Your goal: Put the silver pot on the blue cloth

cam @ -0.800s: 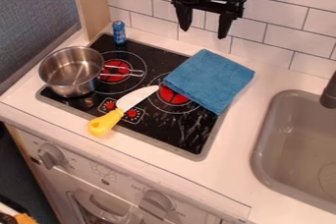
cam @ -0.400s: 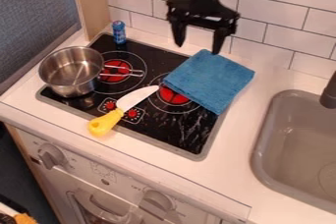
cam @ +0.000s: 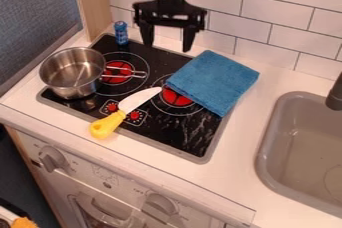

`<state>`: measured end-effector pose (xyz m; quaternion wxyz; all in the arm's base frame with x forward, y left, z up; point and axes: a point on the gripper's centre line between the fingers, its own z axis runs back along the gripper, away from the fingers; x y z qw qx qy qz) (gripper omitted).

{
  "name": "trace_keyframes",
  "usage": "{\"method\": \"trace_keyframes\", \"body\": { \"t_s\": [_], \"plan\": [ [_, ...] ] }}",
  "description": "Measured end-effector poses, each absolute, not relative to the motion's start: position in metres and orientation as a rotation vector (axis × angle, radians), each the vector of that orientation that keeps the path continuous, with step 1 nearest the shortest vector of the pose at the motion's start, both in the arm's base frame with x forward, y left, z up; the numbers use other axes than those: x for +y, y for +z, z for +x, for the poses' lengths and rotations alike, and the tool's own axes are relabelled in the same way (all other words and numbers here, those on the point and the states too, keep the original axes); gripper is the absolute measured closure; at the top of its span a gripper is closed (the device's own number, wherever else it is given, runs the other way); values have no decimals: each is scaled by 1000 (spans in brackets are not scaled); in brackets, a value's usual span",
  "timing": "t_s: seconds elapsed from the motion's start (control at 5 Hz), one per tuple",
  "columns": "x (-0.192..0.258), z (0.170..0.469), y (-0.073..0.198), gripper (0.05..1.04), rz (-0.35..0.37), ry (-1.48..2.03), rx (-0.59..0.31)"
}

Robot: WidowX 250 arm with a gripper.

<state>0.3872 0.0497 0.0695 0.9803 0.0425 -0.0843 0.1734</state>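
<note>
Nearest, on the front of the stove [cam: 187,133], lies the toy knife [cam: 107,124], its yellow handle reaching over the edge toward the counter [cam: 234,172] and its blade tip just beside the blue cloth. Beyond the knife's handle, the silver pot [cam: 71,79] stands upright at one side of the stove, its wire handle [cam: 123,72] pointing inward over a red burner. The blue cloth [cam: 214,81] lies across the stove's opposite rear corner and onto the counter, with nothing on it. Farther back is a small blue can [cam: 121,32].

Behind all this hangs the gripper [cam: 167,48], its fingers spread with nothing between them. It has just shifted sideways, away from the cloth's side and toward the pot's, while the pot and cloth haven't moved. That looks like the approach to a grasp; it likely needs to travel farther and lower, and the carry should clear the knife.
</note>
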Motion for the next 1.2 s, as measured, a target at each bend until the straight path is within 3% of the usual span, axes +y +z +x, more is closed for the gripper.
{"method": "trace_keyframes", "body": {
  "t_s": [0.6,1.0,1.2],
  "plan": [
    [109,372,65,85,166,533,-168],
    [130,348,46,85,171,663,-122],
    [134,349,45,85,157,694,-142]
  ]
}}
